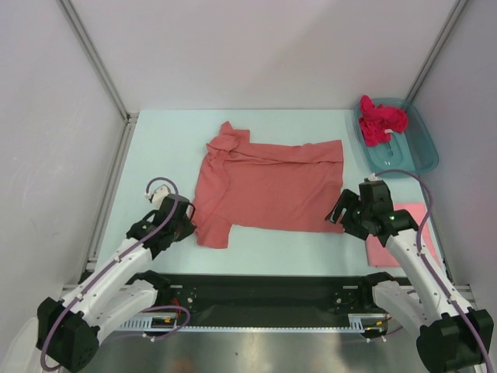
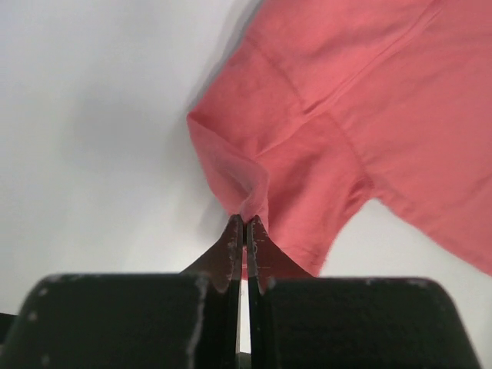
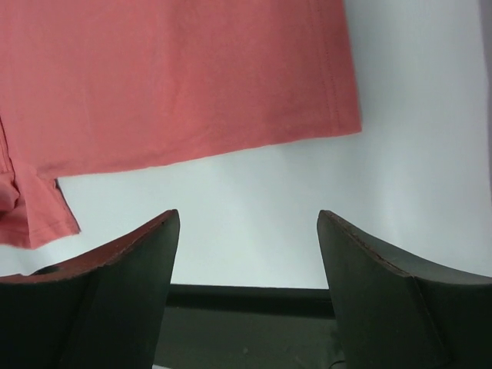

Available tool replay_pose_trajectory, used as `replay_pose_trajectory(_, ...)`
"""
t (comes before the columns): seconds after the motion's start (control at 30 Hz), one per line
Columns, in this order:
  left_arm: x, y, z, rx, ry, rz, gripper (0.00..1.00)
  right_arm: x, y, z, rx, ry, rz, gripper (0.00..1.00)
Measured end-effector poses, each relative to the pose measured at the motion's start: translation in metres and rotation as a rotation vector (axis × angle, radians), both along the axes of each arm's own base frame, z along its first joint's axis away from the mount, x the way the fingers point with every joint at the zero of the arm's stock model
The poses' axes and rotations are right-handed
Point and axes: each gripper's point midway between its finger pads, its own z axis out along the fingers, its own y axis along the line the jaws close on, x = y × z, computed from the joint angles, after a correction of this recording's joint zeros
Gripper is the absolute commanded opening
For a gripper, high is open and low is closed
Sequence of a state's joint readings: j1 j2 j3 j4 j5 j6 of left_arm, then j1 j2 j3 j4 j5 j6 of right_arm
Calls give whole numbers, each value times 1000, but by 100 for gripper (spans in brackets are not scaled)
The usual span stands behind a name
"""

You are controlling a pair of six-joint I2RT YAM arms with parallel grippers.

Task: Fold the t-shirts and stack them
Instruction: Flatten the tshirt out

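Note:
A salmon-coral t-shirt (image 1: pixel 268 183) lies spread on the table's middle, its collar end bunched at the far left. My left gripper (image 1: pixel 189 220) is shut on the near-left sleeve edge; in the left wrist view the gripper (image 2: pixel 245 223) pinches a fold of this shirt (image 2: pixel 354 115). My right gripper (image 1: pixel 342 211) is open and empty just off the shirt's near-right corner; in the right wrist view the gripper (image 3: pixel 247 219) sits below the shirt's hem (image 3: pixel 177 77). A lighter pink t-shirt (image 1: pixel 411 233) lies folded under the right arm. A magenta t-shirt (image 1: pixel 380 119) sits crumpled in the tub.
A teal plastic tub (image 1: pixel 415 148) stands at the far right of the table. Grey walls and metal posts enclose the table on three sides. A black rail (image 1: pixel 264 291) runs along the near edge between the arm bases.

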State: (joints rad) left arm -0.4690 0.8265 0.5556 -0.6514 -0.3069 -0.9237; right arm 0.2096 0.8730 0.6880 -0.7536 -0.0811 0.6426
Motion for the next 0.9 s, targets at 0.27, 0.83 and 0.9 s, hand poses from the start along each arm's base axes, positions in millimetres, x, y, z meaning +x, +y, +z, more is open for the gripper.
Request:
replay_pose_trajectory(0.27, -19, 6, -18, -16, 24, 8, 22, 14, 44, -14, -8, -4, 156, 73)
replay_pose_trajectory(0.83, 9, -23, 23, -17, 42, -107, 45, 91, 53, -50, -148, 27, 132, 72)
replay_pose_trajectory(0.9, 21, -33, 24, -1, 58, -150, 51, 92, 48, -59, -158, 51, 124, 72)
